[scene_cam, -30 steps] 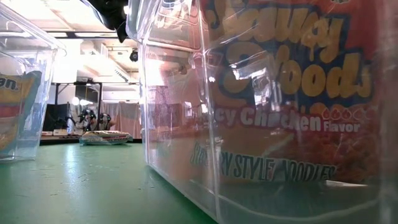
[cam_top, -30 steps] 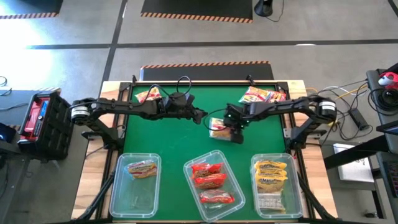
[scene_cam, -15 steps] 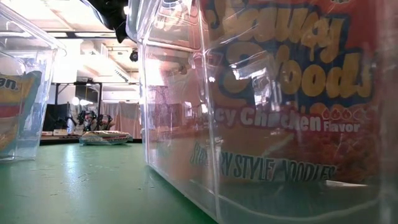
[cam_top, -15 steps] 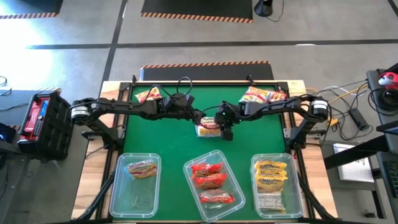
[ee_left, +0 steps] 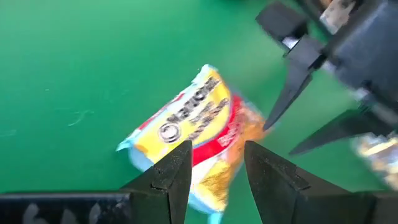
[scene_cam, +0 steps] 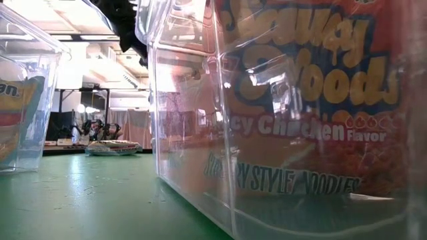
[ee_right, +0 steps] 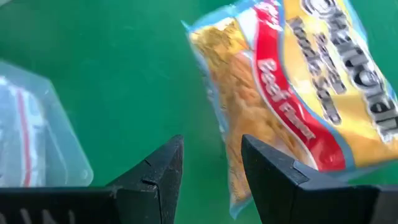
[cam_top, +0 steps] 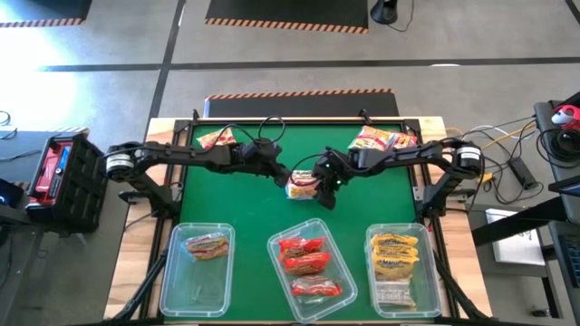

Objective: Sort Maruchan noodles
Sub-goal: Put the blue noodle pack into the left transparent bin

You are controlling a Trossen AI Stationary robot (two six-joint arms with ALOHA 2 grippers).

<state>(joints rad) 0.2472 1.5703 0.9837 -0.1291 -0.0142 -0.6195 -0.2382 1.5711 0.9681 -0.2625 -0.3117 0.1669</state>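
The right gripper (cam_top: 324, 181) has shifted a little to the left near the middle of the green mat (cam_top: 227, 199) within the last second, and the yellow noodle packet with the red band (cam_top: 302, 186) has travelled together with it, so the packet was carried or dragged there. The packet is now at the centre of the table, touching the right gripper on one side and just beside the left gripper (cam_top: 283, 175) on the other. The left gripper has also crept a little toward it. Each wrist view shows one end of the packet directly in front of that arm's gripper, but I cannot tell for either gripper if it really clamps the packet or only stands at it. To my judgement this is a handing over from the right arm to the left one, and it is not yet completed. If so, the packet probably goes to the left bin (cam_top: 172, 272), not to the middle bin (cam_top: 272, 246) or the right bin (cam_top: 370, 239). Two small piles of packets (cam_top: 216, 138) (cam_top: 382, 139) wait at the far edge, so the sorting is only partly done.
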